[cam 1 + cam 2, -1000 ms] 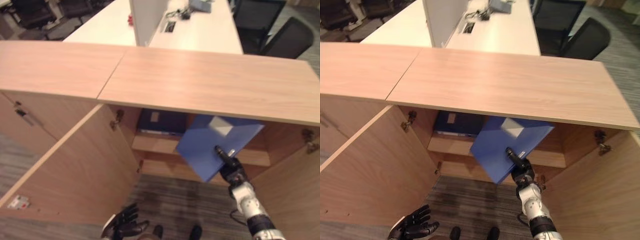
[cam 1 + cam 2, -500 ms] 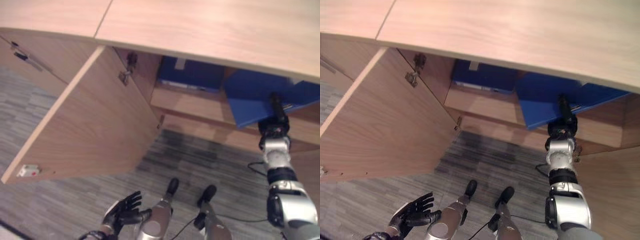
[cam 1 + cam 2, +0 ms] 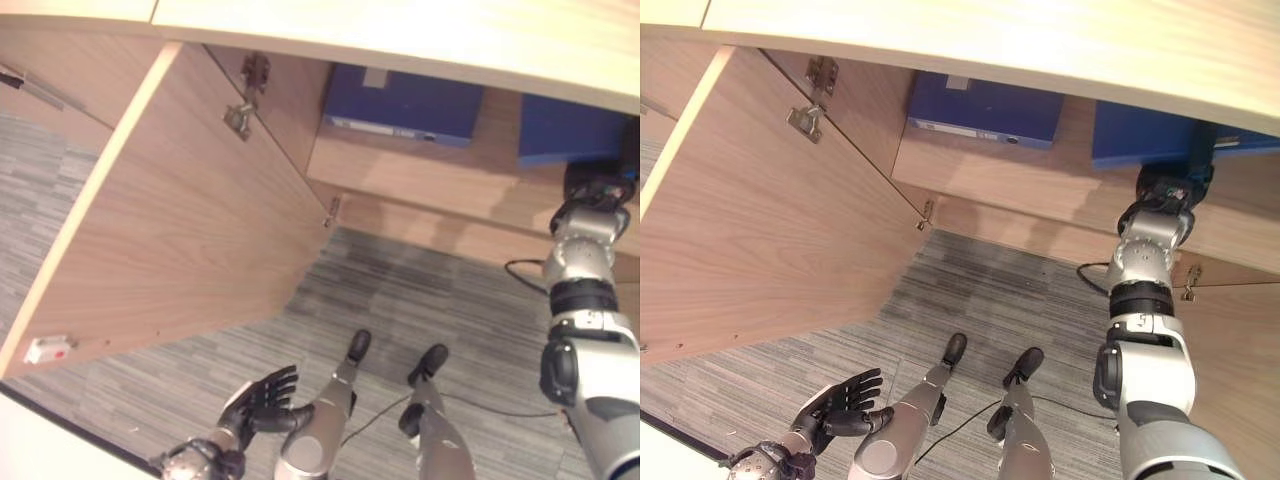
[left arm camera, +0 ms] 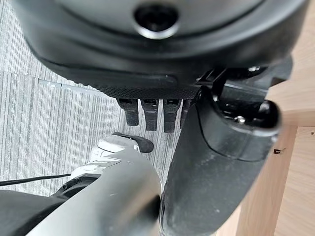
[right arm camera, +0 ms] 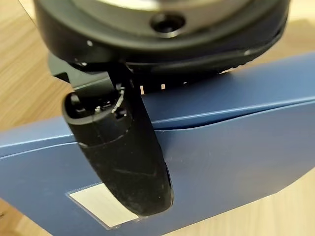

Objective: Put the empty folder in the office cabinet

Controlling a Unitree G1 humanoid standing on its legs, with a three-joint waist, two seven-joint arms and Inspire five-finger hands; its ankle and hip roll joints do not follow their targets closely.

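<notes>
The office cabinet (image 3: 400, 190) stood open, its door (image 3: 170, 230) swung out toward nine o'clock. A dark blue folder (image 3: 400, 105) lay on the shelf at twelve o'clock; a second blue folder (image 3: 565, 130) was at two o'clock, held in the right hand (image 3: 600, 190). At seven o'clock the left hand (image 3: 262, 400) hung with fingers spread over the grey carpet (image 3: 420, 310).

left hand (image 3: 840, 400) spread, right hand (image 5: 123, 157) pinching

The wooden cabinet shelf (image 3: 1020, 185) carries one blue folder lying flat at left; the right hand holds another (image 3: 1140, 135) at right, apart.
</notes>
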